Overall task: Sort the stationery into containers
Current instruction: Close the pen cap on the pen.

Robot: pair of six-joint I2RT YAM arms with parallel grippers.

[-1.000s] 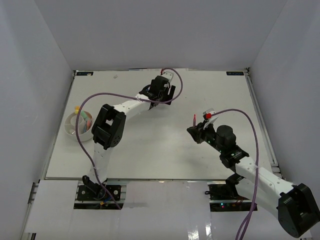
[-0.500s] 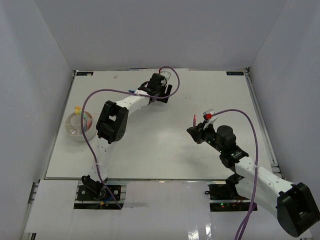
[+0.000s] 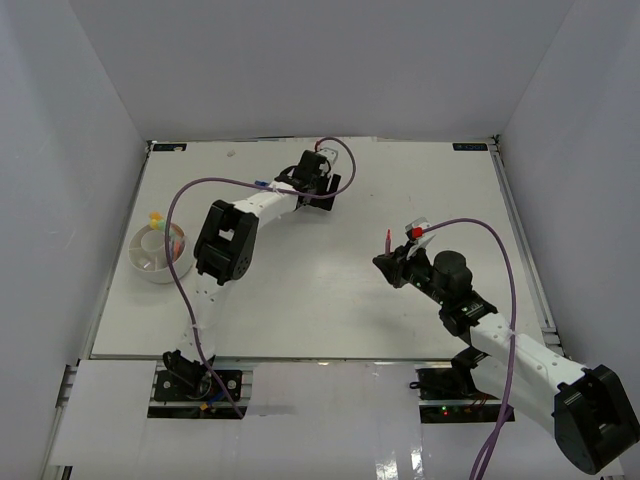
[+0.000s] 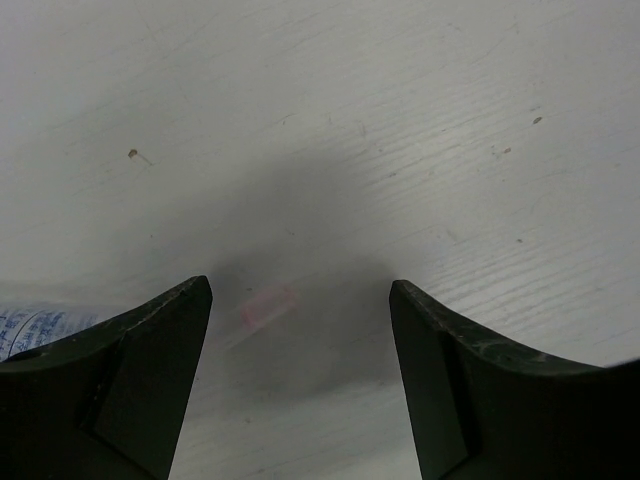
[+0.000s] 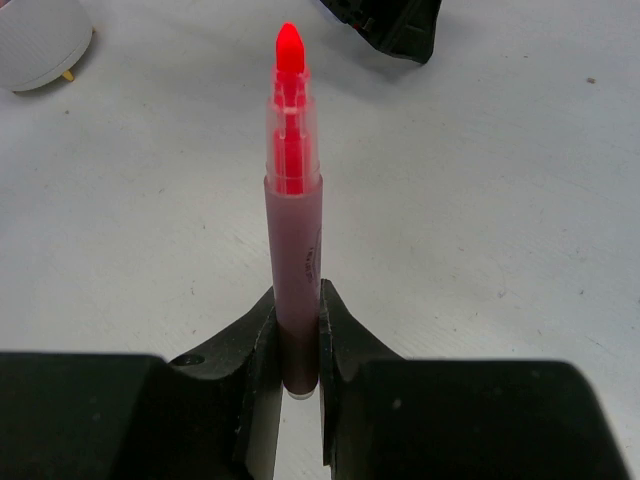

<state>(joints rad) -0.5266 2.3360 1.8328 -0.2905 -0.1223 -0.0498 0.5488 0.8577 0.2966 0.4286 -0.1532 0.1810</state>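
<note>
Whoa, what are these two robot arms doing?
They are sorting pens and such into the round white dish on the left, which already holds a few colourful pieces. The right gripper is pinching a red marker that sticks out past its fingers. The left gripper reaches toward the far side of the table, open and empty, close over the surface.

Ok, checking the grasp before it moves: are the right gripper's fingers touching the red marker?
Touching. The right wrist view shows both fingers clamped against the red marker.
</note>
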